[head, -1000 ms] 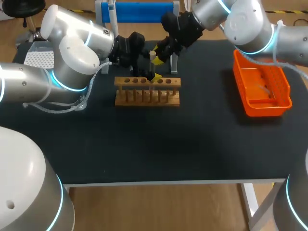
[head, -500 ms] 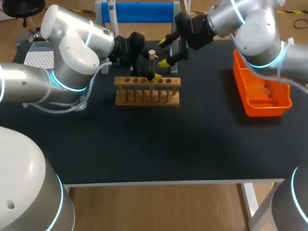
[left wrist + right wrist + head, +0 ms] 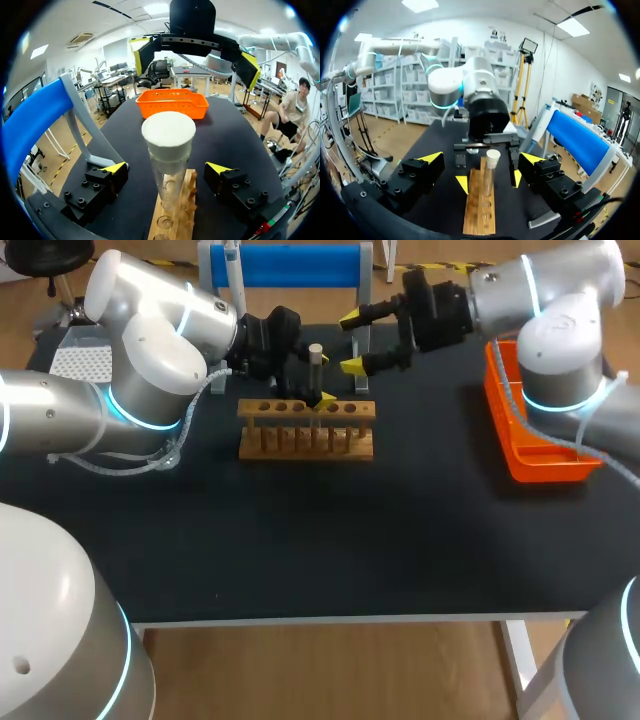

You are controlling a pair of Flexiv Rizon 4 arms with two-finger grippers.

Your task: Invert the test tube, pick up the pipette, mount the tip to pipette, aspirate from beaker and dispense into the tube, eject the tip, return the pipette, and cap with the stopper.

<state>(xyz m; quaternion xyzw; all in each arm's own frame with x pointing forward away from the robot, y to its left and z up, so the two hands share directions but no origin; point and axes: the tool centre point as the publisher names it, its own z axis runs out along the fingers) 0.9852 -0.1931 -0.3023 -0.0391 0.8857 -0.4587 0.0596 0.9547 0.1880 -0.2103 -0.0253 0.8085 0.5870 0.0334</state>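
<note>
i am looking at what reads as the tail end of the job. the test tube (image 3: 167, 175) is standing upright in a hole of the wooden rack (image 3: 177, 220), right between the fingers of my left pincer (image 3: 167, 167). the pale stopper (image 3: 168, 135) is sitting on the tube's mouth, so i am judging the capping step nearly done, though i cannot tell how firmly it is seated.

the left pincer is spread open. its yellow tips are standing either side of the tube with a clear gap on both sides, touching nothing. my right pincer (image 3: 351, 341) is hanging just beyond the tube, on the far side from the left one. its fingers are spread wide and it is carrying nothing.

i am not making out the pipette, a tip or the beaker in any view, so i am inferring the pipetting steps only from the stopper being on. off to the right pincer's side the orange basket (image 3: 560, 468) is resting on the counter (image 3: 300, 540), and i cannot tell what is lying in it.

what i am reckoning is left: closing the right pincer and pressing the stopper down with it, then drawing both arms clear of the rack without knocking the tube.
</note>
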